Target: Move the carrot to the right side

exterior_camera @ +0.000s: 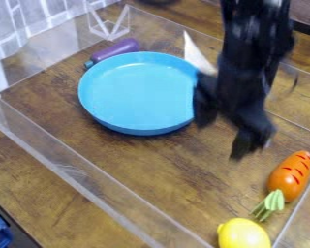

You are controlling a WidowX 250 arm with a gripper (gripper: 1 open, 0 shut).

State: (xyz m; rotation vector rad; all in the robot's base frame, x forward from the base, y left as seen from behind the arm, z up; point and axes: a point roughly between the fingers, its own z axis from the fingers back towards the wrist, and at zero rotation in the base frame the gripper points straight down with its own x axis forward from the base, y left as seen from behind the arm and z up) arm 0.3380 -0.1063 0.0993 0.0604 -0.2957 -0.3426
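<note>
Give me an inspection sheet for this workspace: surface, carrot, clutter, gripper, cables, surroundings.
Surface: brown wood-look table, no spills seen
Job's things: orange carrot near the right edge of the view, its pale green top pointing toward the yellow lemon-shaped toy
Clutter: blue plate, purple toy behind it, yellow lemon-shaped toy, white pointed item
Gripper: black, motion-blurred, above the table, away from the carrot; nothing seen held
Cables: dark loop beside the arm
Surroundings: clear plastic-like sheet or wall along the left

Your brown wooden table carries a blue plate upper left of centre, a purple toy, seemingly an eggplant, beyond it, and a carrot and yellow lemon lower right.
</note>
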